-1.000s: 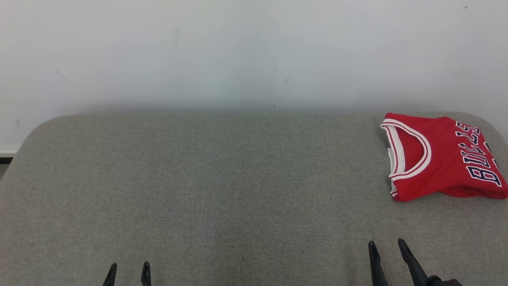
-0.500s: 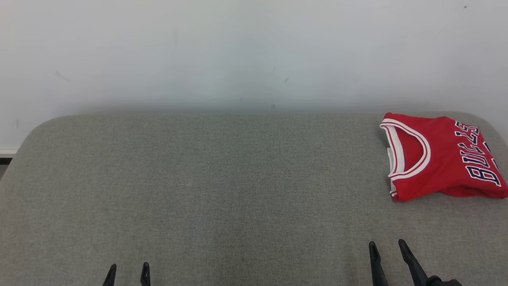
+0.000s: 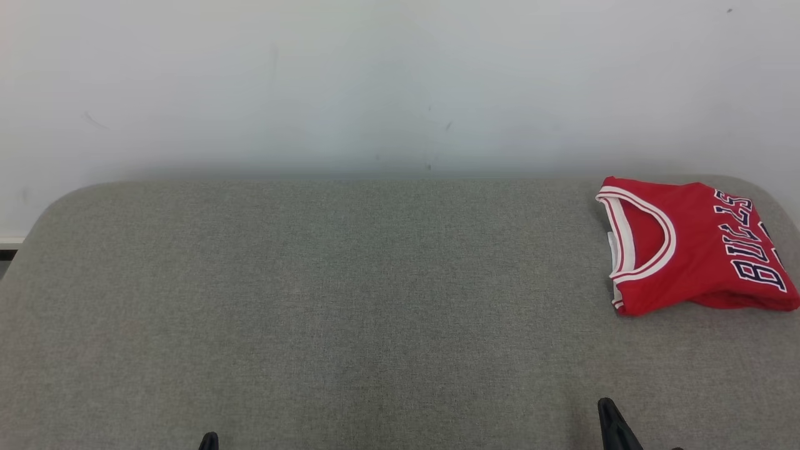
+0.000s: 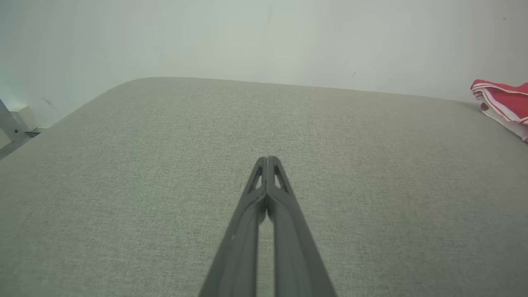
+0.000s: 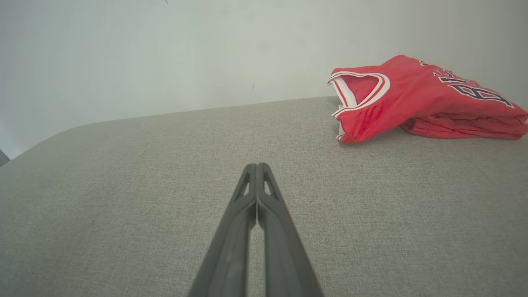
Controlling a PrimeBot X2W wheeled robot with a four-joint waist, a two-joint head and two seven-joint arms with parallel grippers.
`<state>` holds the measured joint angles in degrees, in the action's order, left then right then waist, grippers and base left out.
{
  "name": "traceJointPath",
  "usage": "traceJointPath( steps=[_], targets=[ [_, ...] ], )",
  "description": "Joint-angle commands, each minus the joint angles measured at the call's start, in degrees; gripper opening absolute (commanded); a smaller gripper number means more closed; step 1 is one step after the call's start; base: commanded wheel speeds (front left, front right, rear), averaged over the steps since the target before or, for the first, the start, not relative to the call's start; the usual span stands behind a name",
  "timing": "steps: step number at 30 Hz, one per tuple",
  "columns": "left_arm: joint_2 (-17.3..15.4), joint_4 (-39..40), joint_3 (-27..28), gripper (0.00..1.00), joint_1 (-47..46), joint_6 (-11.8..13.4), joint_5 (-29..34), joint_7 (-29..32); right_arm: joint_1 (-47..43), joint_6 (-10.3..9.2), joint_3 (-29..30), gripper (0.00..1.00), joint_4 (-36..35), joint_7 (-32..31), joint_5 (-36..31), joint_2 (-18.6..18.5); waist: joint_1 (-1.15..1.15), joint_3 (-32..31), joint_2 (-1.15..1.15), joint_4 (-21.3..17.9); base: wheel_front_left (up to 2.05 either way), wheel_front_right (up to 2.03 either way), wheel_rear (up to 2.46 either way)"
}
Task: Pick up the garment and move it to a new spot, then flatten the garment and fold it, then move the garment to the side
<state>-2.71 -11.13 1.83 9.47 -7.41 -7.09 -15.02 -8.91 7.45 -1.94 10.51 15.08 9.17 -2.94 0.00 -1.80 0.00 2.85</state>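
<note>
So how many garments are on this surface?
1: a folded red jersey lying at the far right corner of the grey fabric surface. None seems hidden.

Setting: a plain indoor test space of the laboratory kind; the exact sort of room cannot be told.
Back wall (image 3: 400,75): flat matt white, spanning the upper half of the head view, marked by small dark scuffs (image 3: 450,125) near the upper middle.
Work surface (image 3: 350,300): a broad pad covered in grey woven fabric, round-cornered, set against the wall across the lower half.
Skirting (image 3: 11,239): a pale strip at the left edge.
Metal frame (image 4: 11,131): a grey bolted bar, left edge of the left wrist view.
</note>
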Motion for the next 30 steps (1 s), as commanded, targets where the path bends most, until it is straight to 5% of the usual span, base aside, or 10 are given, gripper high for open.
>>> traceJointPath(
  steps=[1, 30],
  targets=[
    [-0.1, 0.5, -0.2, 0.0, -0.2, 0.1, -2.6, 0.4, 0.1, 0.0, 0.1, 0.0, -0.6, -0.4, 2.6, -0.1, 0.0, 0.0, 0.0, 0.0, 0.0, 0.0, 0.0],
    [-1.3, 0.3, -2.0, 0.0, -4.9, 0.0, -32.7, 6.1, 1.6, 0.01, 2.4, 0.0, -3.0, -5.9, 33.0, -2.2, 0.0, 0.4, 0.0, -0.7, 0.0, 0.0, 0.0]
  ],
)
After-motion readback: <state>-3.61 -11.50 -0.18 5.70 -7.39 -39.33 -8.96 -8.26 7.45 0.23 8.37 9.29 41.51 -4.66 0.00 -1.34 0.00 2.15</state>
